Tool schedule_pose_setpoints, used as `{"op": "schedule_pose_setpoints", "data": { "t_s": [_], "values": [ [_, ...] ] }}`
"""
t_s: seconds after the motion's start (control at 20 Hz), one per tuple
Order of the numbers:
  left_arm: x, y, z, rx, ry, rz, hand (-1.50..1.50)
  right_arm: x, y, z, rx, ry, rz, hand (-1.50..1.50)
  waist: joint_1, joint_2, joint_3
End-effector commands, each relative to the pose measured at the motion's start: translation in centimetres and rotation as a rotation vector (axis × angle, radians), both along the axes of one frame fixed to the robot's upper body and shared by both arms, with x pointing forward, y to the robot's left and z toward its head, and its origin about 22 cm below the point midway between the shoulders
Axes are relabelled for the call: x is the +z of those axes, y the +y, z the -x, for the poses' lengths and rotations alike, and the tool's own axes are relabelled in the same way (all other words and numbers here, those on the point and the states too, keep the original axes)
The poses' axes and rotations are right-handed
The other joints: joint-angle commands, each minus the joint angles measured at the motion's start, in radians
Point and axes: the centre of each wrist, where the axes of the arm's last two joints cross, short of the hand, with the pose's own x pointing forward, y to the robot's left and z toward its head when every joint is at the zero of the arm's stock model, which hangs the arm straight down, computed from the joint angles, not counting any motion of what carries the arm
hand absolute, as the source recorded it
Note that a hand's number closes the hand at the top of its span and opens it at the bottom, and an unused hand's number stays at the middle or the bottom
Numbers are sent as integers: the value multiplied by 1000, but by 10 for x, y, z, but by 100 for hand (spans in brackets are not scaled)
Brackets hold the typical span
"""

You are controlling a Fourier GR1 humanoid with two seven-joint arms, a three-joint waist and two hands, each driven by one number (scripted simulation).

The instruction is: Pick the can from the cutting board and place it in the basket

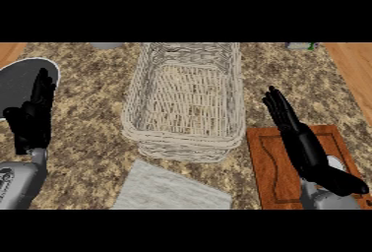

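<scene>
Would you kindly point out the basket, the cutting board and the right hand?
basket (142, 93): head view, left wall.
cutting board (272, 167): head view, bare left part.
right hand (309, 150): head view, palm.

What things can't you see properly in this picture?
- The can: only a pale sliver shows on the cutting board; the right hand covers the rest.
- Grey object at the top edge: cut off, can't be identified.
- Small green-and-white item at the top right: cut off and too small.
- Left hand hides part of the grey plate.
</scene>
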Motion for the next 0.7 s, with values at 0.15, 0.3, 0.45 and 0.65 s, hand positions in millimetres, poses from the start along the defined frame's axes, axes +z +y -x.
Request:
{"op": "schedule_pose_setpoints", "data": {
  "t_s": [0.15, 0.3, 0.45, 0.65],
  "values": [
    [7, -16, 5, -212, -41, -108, 0, 13, -1, 6, 447, 111, 56, 150, 20, 8, 35],
    [13, -8, 3, -190, -35, -99, 0, -9, -2, 12, -20, 47, -514, 150, -95, 19, 79],
    [16, -13, 6, -332, -13, -131, 0, -10, 38, 64, 634, 272, -242, 150, -8, 3, 34],
    [12, -2, 26, -327, -7, -134, 0, 54, 16, 107, 442, 134, -84, -150, -7, 1, 33]
  ]
}}
